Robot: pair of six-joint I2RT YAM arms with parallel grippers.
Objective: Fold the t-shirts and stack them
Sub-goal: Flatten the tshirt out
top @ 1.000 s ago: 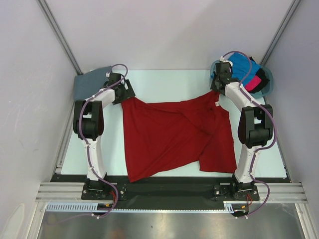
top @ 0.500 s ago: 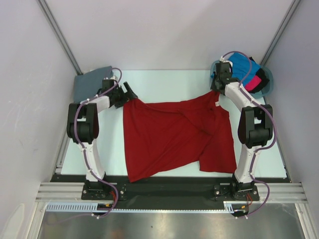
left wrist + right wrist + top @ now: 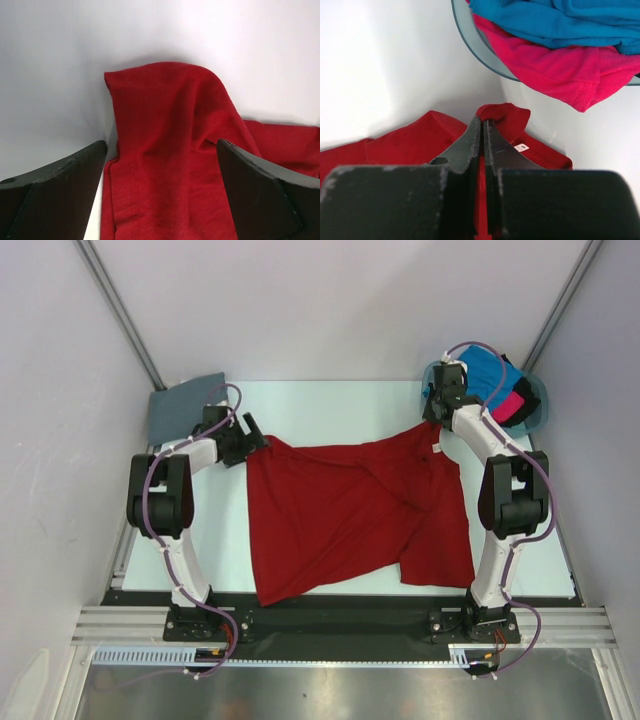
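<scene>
Spreading is the step in hand: the red shirt lies rumpled across the middle of the counter, not yet folded. The right claw is pinched tight on its far right corner, just beside the basket holding a blue shirt and a pink shirt. The left claw stands wide, straddling the far left corner. Next, it probably must close there so both arms can pull the cloth flat.

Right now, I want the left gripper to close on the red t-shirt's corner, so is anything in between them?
Nothing visible. The left gripper is open, and the corner of the red t-shirt lies uncovered between its jaws.
</scene>
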